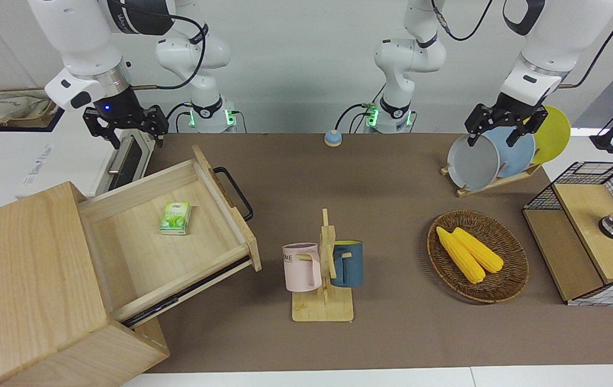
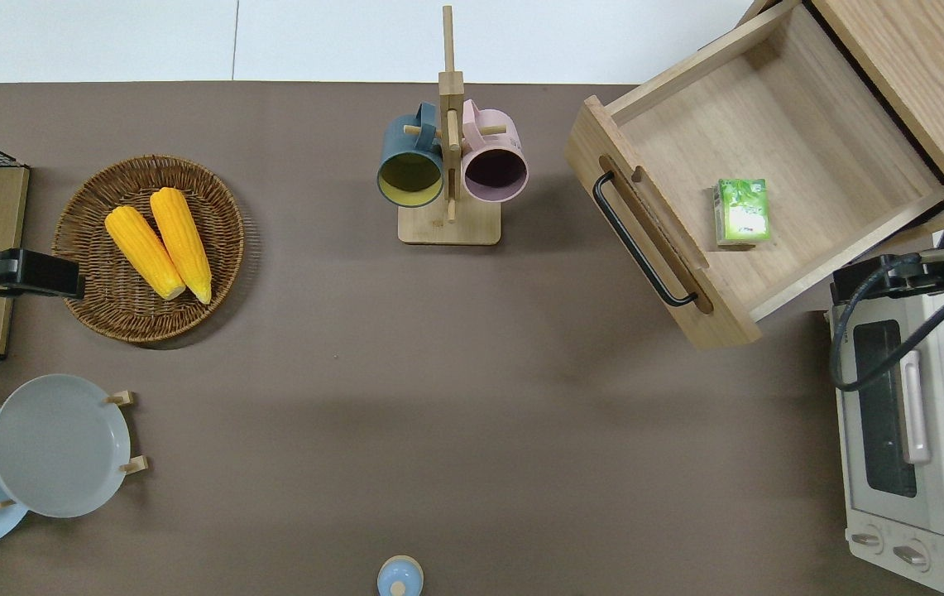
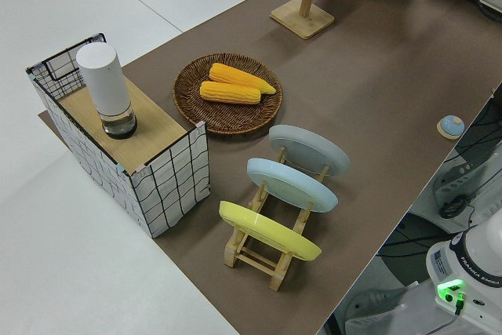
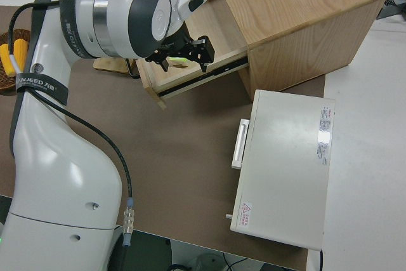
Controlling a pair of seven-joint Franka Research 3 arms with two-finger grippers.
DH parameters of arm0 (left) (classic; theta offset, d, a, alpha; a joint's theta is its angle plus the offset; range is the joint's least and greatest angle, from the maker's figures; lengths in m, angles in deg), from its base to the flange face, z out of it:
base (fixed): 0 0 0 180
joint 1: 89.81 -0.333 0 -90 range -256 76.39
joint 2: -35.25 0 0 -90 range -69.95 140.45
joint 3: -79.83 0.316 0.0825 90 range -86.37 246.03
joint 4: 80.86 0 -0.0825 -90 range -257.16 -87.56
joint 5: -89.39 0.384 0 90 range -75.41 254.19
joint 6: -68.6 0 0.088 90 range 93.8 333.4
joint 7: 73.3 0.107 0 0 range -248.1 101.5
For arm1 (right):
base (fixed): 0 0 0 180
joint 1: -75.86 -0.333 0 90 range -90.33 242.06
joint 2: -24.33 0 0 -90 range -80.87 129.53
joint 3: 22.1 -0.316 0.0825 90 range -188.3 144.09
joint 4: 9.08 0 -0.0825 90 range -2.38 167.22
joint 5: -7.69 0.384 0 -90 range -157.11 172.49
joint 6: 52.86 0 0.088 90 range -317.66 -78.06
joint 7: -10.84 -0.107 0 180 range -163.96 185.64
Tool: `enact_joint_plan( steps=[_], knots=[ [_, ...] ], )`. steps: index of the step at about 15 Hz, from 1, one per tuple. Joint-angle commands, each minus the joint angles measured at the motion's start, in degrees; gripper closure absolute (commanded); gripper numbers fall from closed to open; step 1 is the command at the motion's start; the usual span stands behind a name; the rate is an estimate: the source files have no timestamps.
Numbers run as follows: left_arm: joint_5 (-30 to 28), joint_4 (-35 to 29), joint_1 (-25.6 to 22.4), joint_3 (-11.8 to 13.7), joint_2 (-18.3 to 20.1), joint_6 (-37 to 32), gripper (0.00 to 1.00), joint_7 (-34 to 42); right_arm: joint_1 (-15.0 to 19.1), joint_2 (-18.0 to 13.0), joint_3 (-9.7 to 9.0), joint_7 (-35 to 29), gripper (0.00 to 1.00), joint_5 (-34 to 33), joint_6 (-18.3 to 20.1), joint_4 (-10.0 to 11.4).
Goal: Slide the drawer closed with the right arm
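Cabinet (image 1: 21,279) cut off at frame edge | drawer (image 1: 177,236) pulled fully out of cabinet, light wood, black loop handle (image 1: 235,192), green packet (image 1: 175,217) inside | right gripper (image 1: 125,124) over oven (image 2: 902,447) beside cabinet, jaws spread, empty | left arm parked, fingers apart.

The pink mug (image 1: 302,267) hanging on the wooden mug stand (image 1: 324,290) shows the letters "ME". The white jointed right arm (image 4: 60,125) has "NUEED" on a black band. The left arm's white base (image 3: 467,272) says "FRANKA EMIKA". The small green box (image 1: 175,218) has print too tiny to read.
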Motion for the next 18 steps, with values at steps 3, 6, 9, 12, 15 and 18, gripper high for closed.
enact_joint_plan(
  steps=[3, 6, 9, 12, 15, 18],
  knots=[
    [0.9, 1.1, 1.0, 0.9, -0.7, 0.0, 0.0, 0.3, 0.0, 0.9, -0.24, 1.3, 0.011, -1.9, 1.1, -1.6],
    [0.8, 1.1, 1.0, 0.9, -0.7, 0.0, 0.0, 0.3, 0.2, 0.9, -0.24, 1.6, 0.013, -1.9, 1.1, -1.6],
    [0.8, 1.1, 1.0, 0.9, -0.7, 0.0, 0.0, 0.3, 0.1, 0.9, -0.24, 1.6, 0.013, -1.9, 1.2, -1.6],
    [0.9, 1.1, 1.0, 0.9, -0.7, 0.0, 0.0, 0.3, -0.2, 0.9, -0.24, 1.5, 0.013, -1.9, 1.2, -1.6],
    [0.8, 1.1, 1.0, 0.9, -0.7, 0.0, 0.0, 0.3, 0.0, 0.9, -0.32, 1.6, 0.032, -1.7, 1.2, -1.6],
    [0.8, 1.1, 1.0, 0.9, -0.7, 0.0, 0.0, 0.3, 0.1, 0.9, -0.41, 1.6, 0.365, -1.5, 1.2, -1.6]
  ],
)
